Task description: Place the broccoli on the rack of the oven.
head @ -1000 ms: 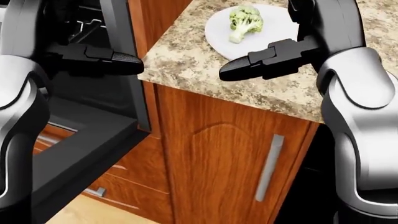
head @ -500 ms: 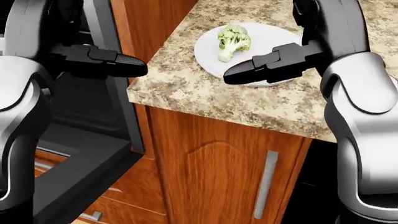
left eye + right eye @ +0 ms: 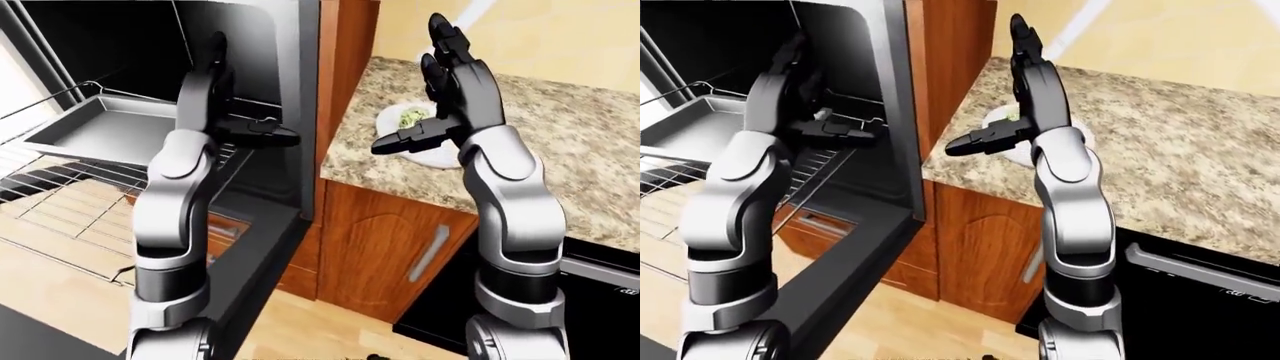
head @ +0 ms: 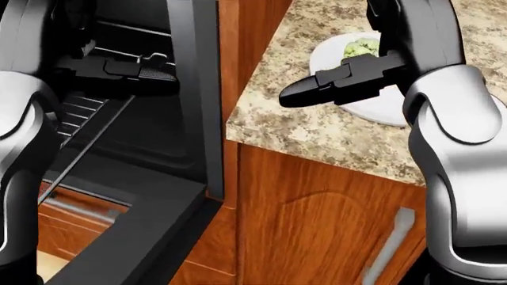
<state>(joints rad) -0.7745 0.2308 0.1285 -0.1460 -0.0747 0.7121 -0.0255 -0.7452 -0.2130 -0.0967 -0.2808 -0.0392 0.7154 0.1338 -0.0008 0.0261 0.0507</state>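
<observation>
1. Left-eye view gives you the layout: the broccoli (image 3: 410, 118) lies on a white plate (image 3: 432, 154) on the granite desk (image 3: 560, 142), to the right of the open oven (image 3: 250, 45). It is not yet picked up.
2. The oven door (image 4: 135, 237) hangs open and down, so the cavity is reachable. A wire rack (image 3: 60, 202) is drawn out toward the view's left, with a grey baking tray (image 3: 100, 131) resting on it. To my eye that pulled-out rack is there so you can set the broccoli down without reaching deep inside.
3. Your right hand (image 4: 317, 86) is raised over the desk, just at the near edge of the plate in the head view. Its fingers are stretched out straight and loose, grasping nothing; it hides part of the plate, and whether it touches the plate I cannot tell.
4. Your left hand (image 3: 262, 133) sits at the oven mouth, beside the tray's right end. Its fingers look extended and it carries nothing; the dark interior makes contact with the tray or rack hard to judge.
5. As I read it, you are in the approach step: the right hand needs to come down around the broccoli's stalk before any carry to the rack.
</observation>
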